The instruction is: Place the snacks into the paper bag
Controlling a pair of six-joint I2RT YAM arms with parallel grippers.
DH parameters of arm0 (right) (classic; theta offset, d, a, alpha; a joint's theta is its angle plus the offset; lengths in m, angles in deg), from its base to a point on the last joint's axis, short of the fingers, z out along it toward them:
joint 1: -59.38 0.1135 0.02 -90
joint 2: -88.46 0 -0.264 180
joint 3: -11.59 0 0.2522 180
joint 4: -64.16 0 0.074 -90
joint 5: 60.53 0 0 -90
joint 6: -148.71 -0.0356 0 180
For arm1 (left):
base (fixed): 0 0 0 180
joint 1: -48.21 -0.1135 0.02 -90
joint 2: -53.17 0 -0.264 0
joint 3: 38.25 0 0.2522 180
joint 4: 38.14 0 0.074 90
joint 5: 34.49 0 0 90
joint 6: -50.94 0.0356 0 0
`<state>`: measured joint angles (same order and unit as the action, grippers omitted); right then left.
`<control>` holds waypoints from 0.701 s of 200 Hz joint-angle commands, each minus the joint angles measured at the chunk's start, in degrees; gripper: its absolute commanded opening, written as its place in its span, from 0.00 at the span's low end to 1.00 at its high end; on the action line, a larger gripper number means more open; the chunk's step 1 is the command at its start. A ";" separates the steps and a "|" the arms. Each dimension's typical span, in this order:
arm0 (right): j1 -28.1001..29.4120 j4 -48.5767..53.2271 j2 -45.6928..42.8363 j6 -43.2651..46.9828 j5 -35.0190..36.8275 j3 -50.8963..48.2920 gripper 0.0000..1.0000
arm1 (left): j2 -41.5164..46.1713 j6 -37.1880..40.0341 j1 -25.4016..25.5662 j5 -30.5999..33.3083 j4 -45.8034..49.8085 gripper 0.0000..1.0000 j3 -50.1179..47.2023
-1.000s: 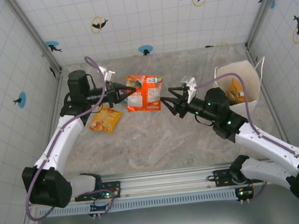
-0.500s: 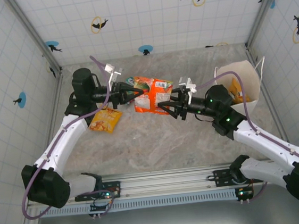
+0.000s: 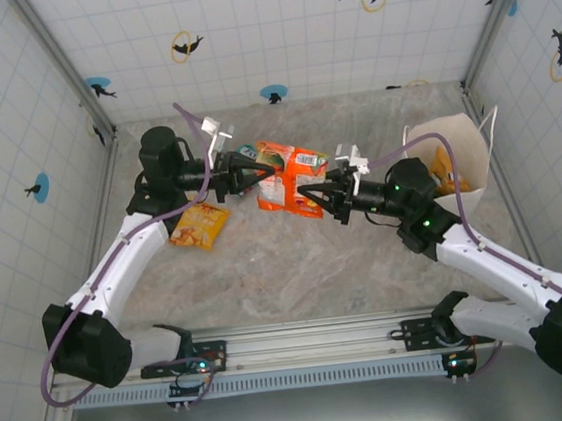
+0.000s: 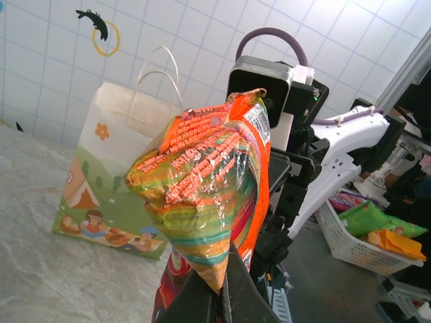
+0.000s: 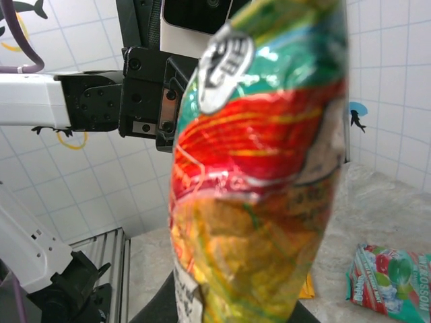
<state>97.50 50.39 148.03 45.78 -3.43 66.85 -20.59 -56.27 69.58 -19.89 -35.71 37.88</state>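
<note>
An orange snack packet (image 3: 287, 175) hangs in the air over the middle of the table, held from both sides. My left gripper (image 3: 262, 175) is shut on its left end, and in the left wrist view the jaws (image 4: 225, 286) pinch the packet's (image 4: 209, 182) corner. My right gripper (image 3: 310, 195) is closed on its right edge, with the packet (image 5: 262, 168) standing between the fingers (image 5: 249, 313). The paper bag (image 3: 451, 152) stands open at the right, an orange packet (image 3: 445, 171) inside it. A yellow packet (image 3: 199, 224) lies flat on the table at the left.
A green-and-red packet (image 5: 390, 279) lies on the table below the left arm (image 5: 101, 101). The paper bag (image 4: 114, 168) stands close to the right wall. Tiled walls enclose the table on three sides. A white basket (image 4: 363, 232) of packets sits beyond the table.
The left gripper carried the orange packet up and to the right. The right gripper moved left to meet it and closed on its edge.
</note>
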 commanded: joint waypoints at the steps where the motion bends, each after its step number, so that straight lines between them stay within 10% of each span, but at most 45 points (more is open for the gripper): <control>1: -0.18 -3.85 -2.59 1.74 2.34 -0.70 0.12 | -0.73 -0.04 0.34 1.55 -2.54 0.09 1.88; 64: -2.48 0.98 -8.80 4.43 16.10 0.50 0.11 | 1.05 1.28 0.34 18.81 1.62 0.67 -0.50; 140: -15.48 10.73 -9.50 7.73 23.41 15.35 0.12 | -1.43 -1.42 0.35 37.34 5.53 0.72 -3.38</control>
<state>85.42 61.38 138.79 51.92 15.67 75.39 -20.78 -56.14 69.71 12.26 -31.29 35.19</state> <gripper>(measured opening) 0.185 0.721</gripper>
